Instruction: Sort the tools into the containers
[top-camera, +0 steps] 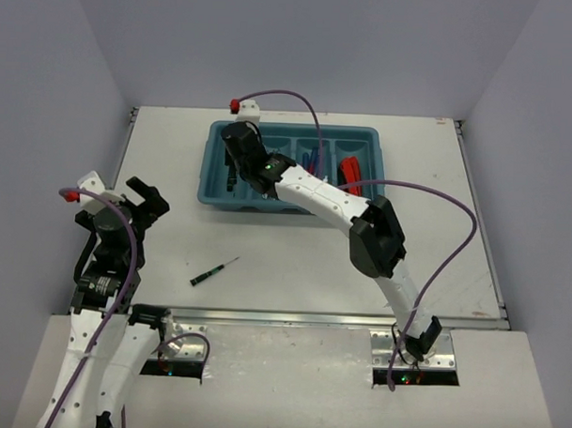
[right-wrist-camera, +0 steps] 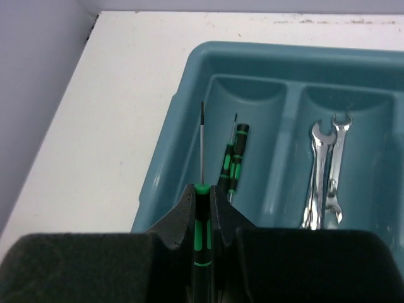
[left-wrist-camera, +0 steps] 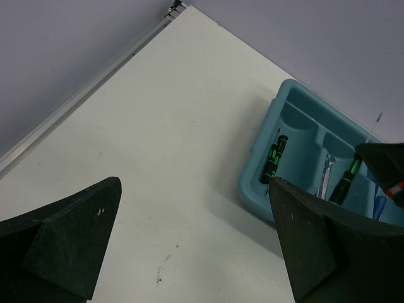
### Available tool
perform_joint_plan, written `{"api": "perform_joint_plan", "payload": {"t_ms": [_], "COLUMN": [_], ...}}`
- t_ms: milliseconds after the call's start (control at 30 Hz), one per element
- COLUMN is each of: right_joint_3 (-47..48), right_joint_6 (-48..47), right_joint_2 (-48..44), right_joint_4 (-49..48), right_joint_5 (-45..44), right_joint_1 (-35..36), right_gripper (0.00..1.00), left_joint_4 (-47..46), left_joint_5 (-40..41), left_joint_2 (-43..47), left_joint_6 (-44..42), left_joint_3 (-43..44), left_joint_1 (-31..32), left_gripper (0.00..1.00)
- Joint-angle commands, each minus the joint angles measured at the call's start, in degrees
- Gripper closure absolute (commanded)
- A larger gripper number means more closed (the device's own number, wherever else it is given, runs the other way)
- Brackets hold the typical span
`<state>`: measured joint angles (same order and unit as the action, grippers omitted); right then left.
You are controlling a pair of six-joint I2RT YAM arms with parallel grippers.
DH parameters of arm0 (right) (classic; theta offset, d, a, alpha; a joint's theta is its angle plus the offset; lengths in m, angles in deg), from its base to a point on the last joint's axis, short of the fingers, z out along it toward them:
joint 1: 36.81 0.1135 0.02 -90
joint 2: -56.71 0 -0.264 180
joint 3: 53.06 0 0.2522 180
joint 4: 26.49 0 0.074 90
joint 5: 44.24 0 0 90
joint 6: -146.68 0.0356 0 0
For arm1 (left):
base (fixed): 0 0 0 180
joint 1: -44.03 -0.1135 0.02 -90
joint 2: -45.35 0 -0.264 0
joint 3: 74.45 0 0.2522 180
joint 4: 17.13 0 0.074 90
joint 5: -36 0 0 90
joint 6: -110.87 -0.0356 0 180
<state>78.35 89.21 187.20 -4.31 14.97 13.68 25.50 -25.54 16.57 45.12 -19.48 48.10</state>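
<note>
The teal tray (top-camera: 368,138) of four containers lies at the table's far middle. My right gripper (top-camera: 237,148) hangs over its leftmost compartment, shut on a black-and-green precision screwdriver (right-wrist-camera: 202,214) whose thin shaft points away over that compartment. Two more precision screwdrivers (right-wrist-camera: 232,161) lie in it, and silver wrenches (right-wrist-camera: 327,170) lie in the second one. Blue-handled screwdrivers (top-camera: 309,160) fill the third and red pliers (top-camera: 350,169) the fourth. One precision screwdriver (top-camera: 213,272) lies loose on the table near the front. My left gripper (top-camera: 141,204) is open and empty above the table's left side.
My right gripper's white wrist mount with a red cap (top-camera: 244,106) is just behind the tray's far left corner. The table's left edge rail (left-wrist-camera: 82,95) runs close to my left gripper (left-wrist-camera: 196,252). The right arm's forearm (top-camera: 324,201) crosses the tray's near rim.
</note>
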Motion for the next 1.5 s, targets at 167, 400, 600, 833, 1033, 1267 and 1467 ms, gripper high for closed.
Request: {"api": "perform_joint_plan", "payload": {"t_ms": [167,400,600,833,1033,1267,1467], "right_joint_3": [12.90,7.99,-9.16,-13.31,-11.47,-9.08,-6.53], "right_joint_6": [-13.37,-8.60,5.18,22.94,33.66,56.07,61.33], "right_joint_2": [10.69,4.98,-7.71,-10.97,-7.35,-2.20,1.25], "right_joint_4": [-11.45,-8.61,2.19,15.19,20.50,34.15,36.96], "right_joint_5": [-1.53,-3.00,-13.87,-16.85,-8.47,-5.52,-3.66], "right_joint_1": [-0.31,-0.19,7.13,18.43,20.25,22.18,22.10], "right_gripper": [0.52,0.13,0.01,0.01,0.01,0.01,0.01], "left_joint_4": [-3.18,-3.01,-0.59,1.94,2.88,2.52,2.41], "left_joint_5": [-2.86,-1.78,4.70,12.89,15.75,14.71,14.57], "left_joint_2": [0.47,1.20,3.69,8.08,11.05,10.52,11.28], "left_joint_6": [-0.78,-0.77,1.83,4.73,6.07,5.72,5.70], "left_joint_3": [-0.08,-0.15,1.06,1.71,1.61,1.67,1.59], "left_joint_1": [0.59,0.59,0.41,0.31,0.23,0.23,0.23], "left_gripper": [0.00,0.00,0.00,0.00,0.00,0.00,0.00]}}
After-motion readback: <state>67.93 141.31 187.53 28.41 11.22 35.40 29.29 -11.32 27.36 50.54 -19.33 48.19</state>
